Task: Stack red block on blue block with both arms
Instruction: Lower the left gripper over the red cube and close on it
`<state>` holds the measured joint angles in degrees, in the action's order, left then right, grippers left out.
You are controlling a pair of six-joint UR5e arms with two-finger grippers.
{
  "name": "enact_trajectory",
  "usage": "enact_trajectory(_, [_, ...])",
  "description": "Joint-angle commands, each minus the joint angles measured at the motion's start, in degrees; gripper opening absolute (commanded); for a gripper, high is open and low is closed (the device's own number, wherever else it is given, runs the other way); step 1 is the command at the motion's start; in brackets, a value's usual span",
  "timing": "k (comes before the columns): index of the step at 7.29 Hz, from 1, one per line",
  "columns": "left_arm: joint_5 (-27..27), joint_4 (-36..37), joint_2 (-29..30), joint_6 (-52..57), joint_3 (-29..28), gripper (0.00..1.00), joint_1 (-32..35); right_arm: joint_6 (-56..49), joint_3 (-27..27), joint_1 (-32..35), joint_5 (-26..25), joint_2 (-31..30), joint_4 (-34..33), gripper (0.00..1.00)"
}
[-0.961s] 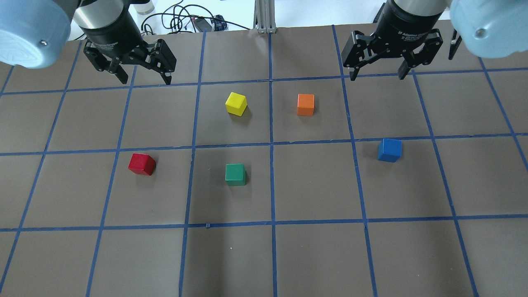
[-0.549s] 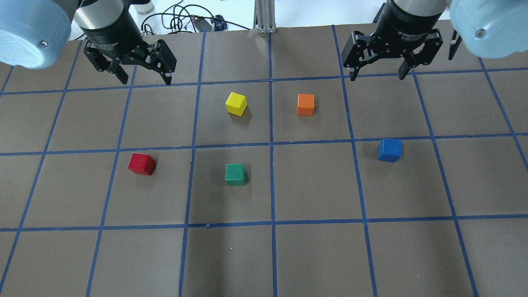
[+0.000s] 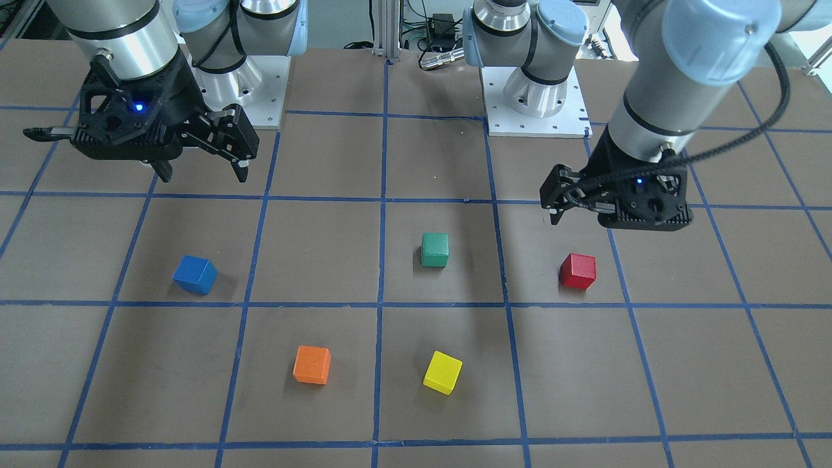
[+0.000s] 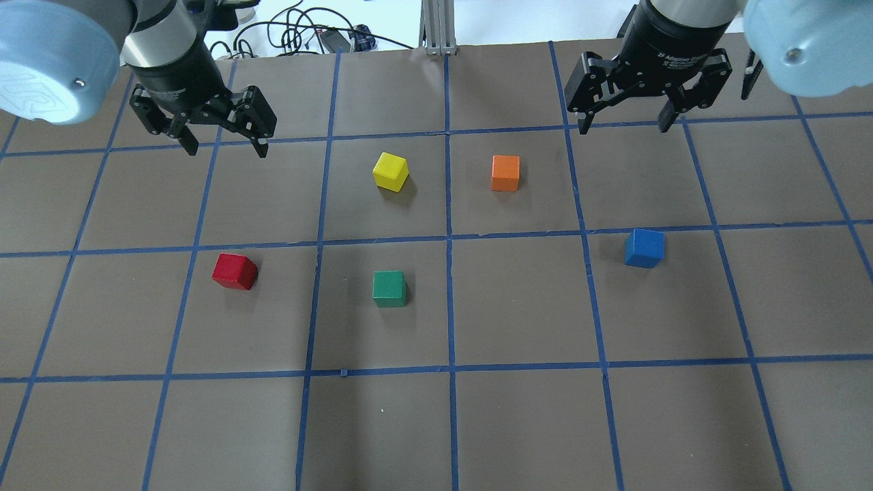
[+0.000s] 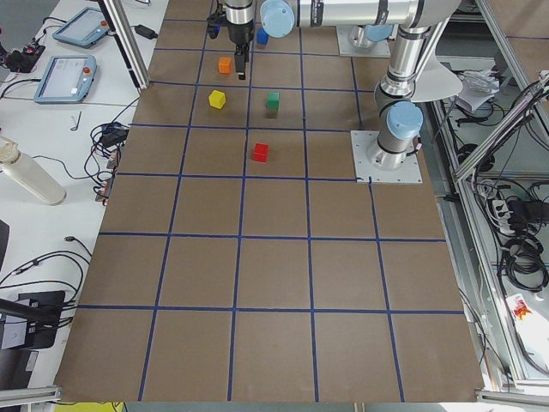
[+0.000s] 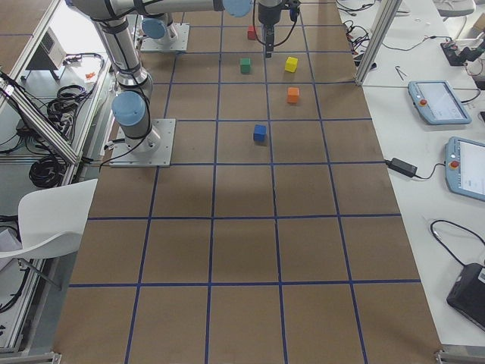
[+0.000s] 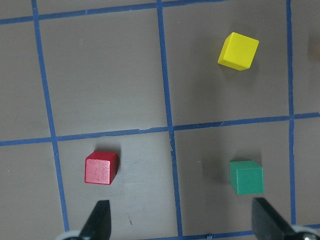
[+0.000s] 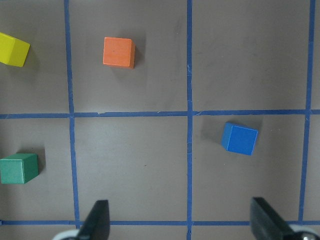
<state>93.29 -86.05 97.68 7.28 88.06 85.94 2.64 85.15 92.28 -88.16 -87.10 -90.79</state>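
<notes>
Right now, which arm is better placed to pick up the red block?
Left. The red block lies on that arm's side, and the open left hand hovers nearest it. The right hand is far across, nearer the blue block.

White lettering was printed on the black body of the right gripper. In the overhead view "2F Adaptive" was made out, the remainder being too small. Whatever was shown on the teach pendants beside the table could not be read.
</notes>
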Motion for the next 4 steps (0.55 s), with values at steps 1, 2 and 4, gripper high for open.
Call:
enact_trajectory(1, [0.66,9.88,0.93,9.20,8.31,1.00,-7.34,0.00,0.02,0.00,0.00,0.00,0.00,1.00])
enact_trajectory(2, [0.58,16.46,1.55,9.68,13.23,1.00,-7.63,0.00,0.02,0.00,0.00,0.00,0.00,1.00])
enact_trajectory(4, [0.75,25.98,2.60,14.30,22.46,1.00,-7.80,0.00,0.02,0.00,0.00,0.00,0.00,1.00])
